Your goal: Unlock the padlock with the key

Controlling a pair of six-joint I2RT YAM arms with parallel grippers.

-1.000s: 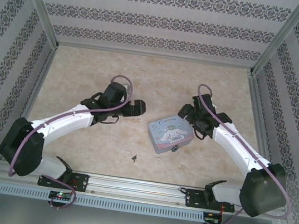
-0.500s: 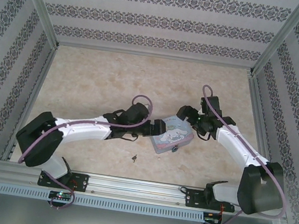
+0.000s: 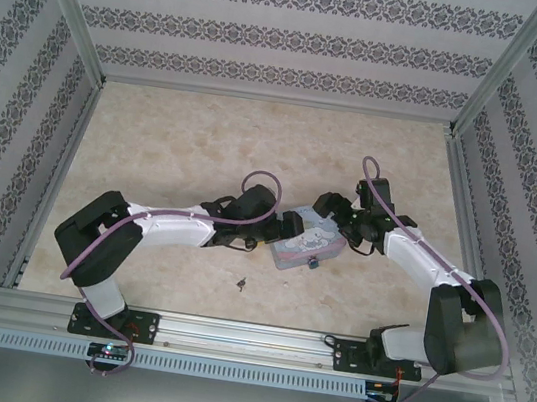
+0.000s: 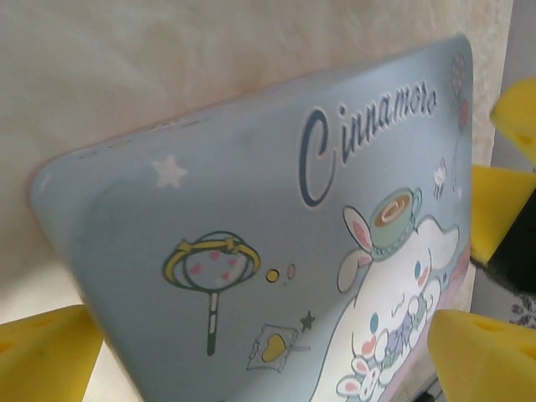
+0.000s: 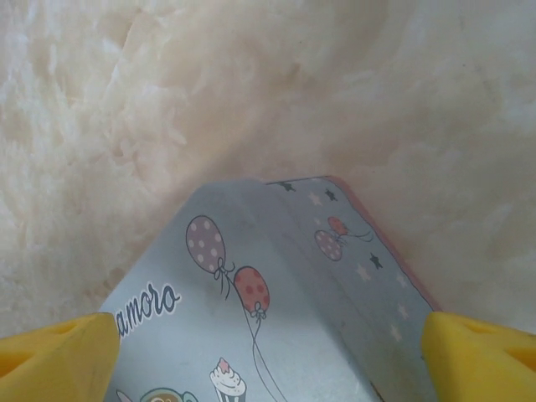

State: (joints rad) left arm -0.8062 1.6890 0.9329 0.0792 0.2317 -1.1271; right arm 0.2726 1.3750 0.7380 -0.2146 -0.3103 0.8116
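My left gripper [image 4: 268,368] stands wide open, a yellow pad [image 4: 46,352] on each side of the tin [image 4: 251,234]. My right gripper [image 5: 268,368] is wide open too, straddling the tin's far corner. Neither clamps anything that I can see.

From above, the padlock [image 3: 313,263] hangs at the tin's near edge. The key [image 3: 241,282] lies on the table [image 3: 177,137] nearer my bases, apart from the tin.

I judge the step in hand to be shifting the tin between my grippers toward the middle of the table. To do it well, I should close squarely on the walls, low down. If I close on the lid's rounded edge, the tin may tip or skid. Both grippers should work together to shift the tin. I should also leave the near edge, where the padlock hangs, unblocked.
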